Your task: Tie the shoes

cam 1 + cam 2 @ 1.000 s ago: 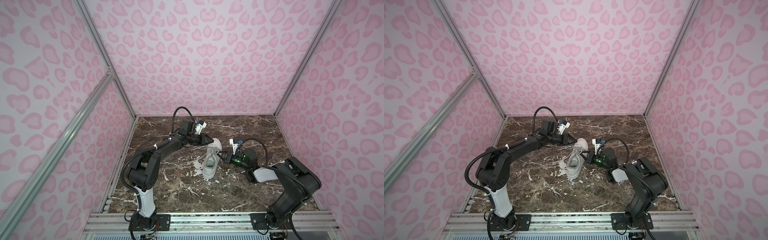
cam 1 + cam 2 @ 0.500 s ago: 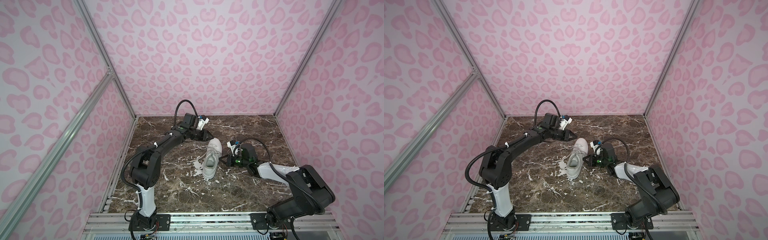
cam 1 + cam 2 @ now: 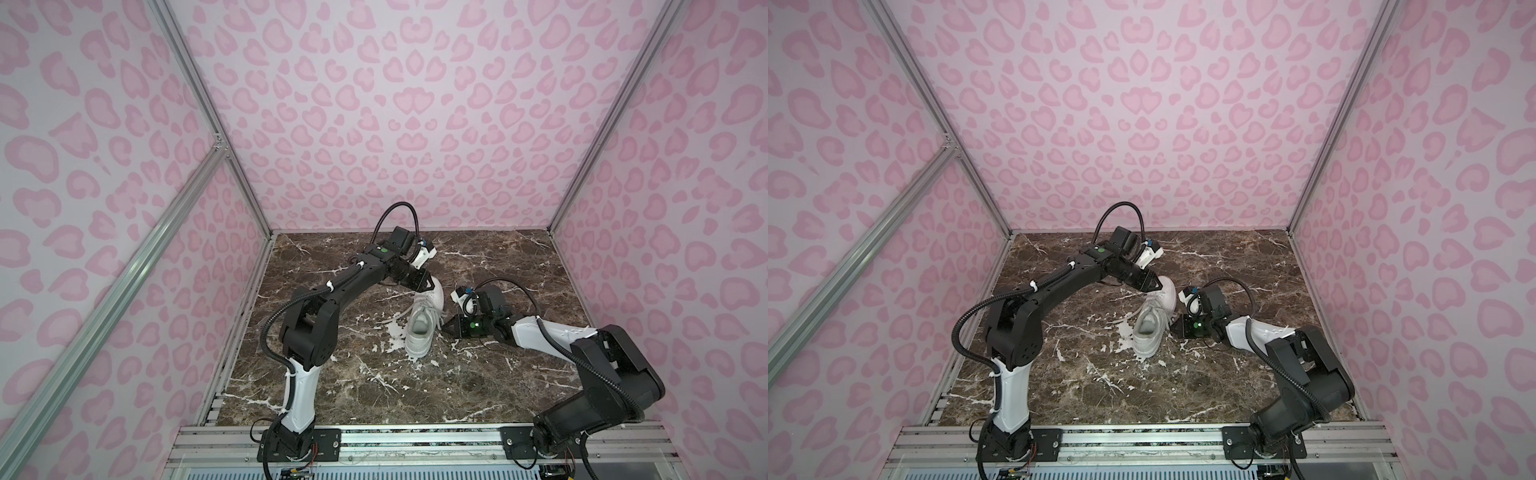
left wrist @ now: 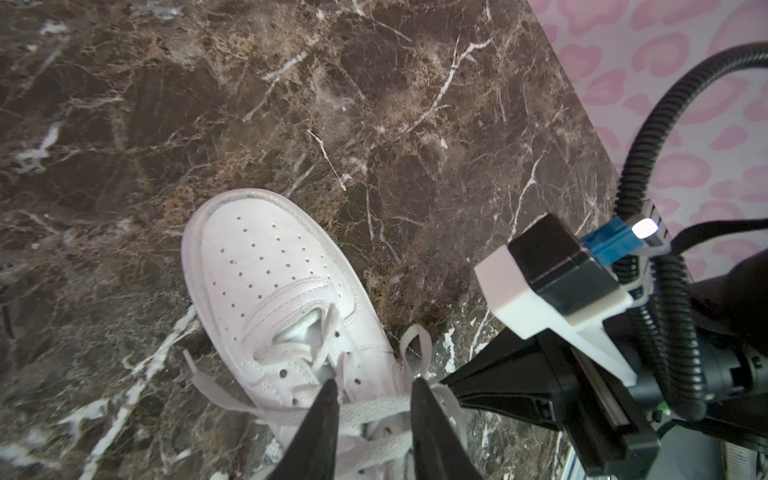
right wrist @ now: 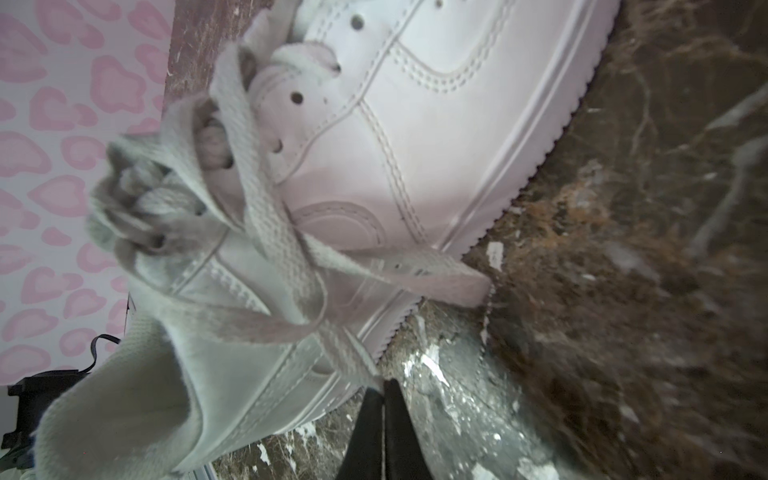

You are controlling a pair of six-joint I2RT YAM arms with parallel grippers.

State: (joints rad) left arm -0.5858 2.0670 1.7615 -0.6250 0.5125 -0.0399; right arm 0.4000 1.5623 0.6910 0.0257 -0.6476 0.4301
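Sneaker (image 3: 420, 328): 1 pc, white, upright, mid table (image 3: 519, 257), toe twd back wall. L gripper (image 4: 372, 392): part open, tips over laces (image 4: 374, 409). R gripper (image 5: 383, 388): closed, pinching one of the laces beside shoe.

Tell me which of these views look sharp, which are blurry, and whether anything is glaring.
Both top views: evenly lit and sharp, the wall frames splayed by the wide lens, the sneaker small. Left wrist view: toe crisp, left gripper soft, one blown-out spot by the blue connector. Right wrist view: laces fairly sharp, marble tabletop smeared.
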